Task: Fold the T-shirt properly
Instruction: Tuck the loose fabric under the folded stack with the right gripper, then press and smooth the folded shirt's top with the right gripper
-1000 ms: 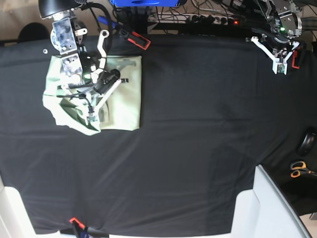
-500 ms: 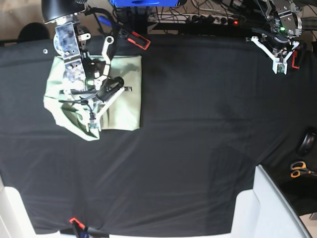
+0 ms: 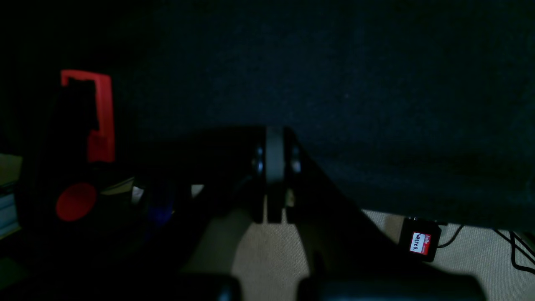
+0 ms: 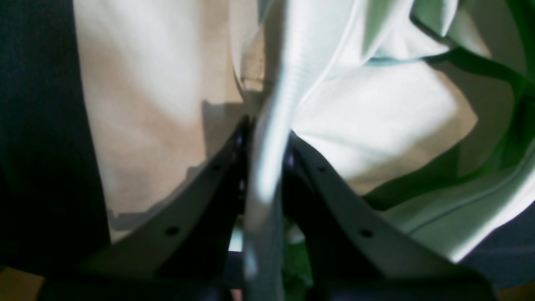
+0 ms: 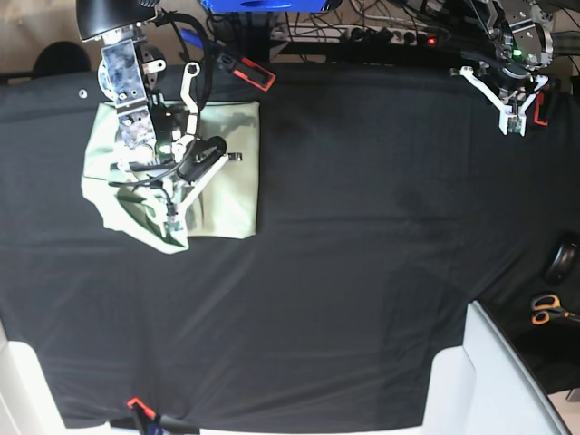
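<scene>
Although the T-shirt [image 5: 227, 172] already lies as a compact, mostly squared bundle at the far corner of the black-covered surface [image 5: 362, 272] on the right arm's side, its near edge is bunched, so I judge the folding nearly done, with a last tuck and smoothing left. One shirt and two arms are in view. The right end effector [image 4: 267, 167] is pinching a fold of that cloth, while the left end effector [image 3: 273, 167] hangs pressed together and empty, well apart.
</scene>
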Action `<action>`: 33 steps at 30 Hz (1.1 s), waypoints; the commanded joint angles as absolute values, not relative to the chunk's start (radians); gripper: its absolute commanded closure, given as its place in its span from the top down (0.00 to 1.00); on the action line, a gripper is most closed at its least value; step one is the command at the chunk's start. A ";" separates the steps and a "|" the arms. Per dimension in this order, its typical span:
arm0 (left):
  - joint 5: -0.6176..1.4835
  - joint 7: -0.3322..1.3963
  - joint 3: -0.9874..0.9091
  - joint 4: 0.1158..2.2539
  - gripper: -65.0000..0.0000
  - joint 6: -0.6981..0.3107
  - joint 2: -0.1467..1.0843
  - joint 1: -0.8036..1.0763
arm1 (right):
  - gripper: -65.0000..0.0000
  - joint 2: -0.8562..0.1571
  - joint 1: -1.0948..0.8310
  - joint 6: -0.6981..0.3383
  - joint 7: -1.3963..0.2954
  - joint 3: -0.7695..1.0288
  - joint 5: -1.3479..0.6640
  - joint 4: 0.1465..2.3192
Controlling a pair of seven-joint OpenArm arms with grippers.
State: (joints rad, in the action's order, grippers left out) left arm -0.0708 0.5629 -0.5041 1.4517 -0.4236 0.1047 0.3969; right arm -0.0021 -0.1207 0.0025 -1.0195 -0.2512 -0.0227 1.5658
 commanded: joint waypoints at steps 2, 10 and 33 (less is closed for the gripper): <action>-0.067 0.550 -0.509 1.465 0.00 -0.420 0.116 0.400 | 0.00 0.001 -0.116 0.010 -1.007 -0.252 -0.031 1.581; -0.067 0.550 -0.512 1.465 0.00 -0.420 0.117 0.400 | 0.16 0.044 -0.117 0.007 -1.017 -0.252 -0.035 1.583; -0.068 0.550 -0.515 1.463 0.00 -0.420 0.119 0.397 | 0.75 0.050 -0.159 0.010 -1.129 -0.197 -0.090 1.919</action>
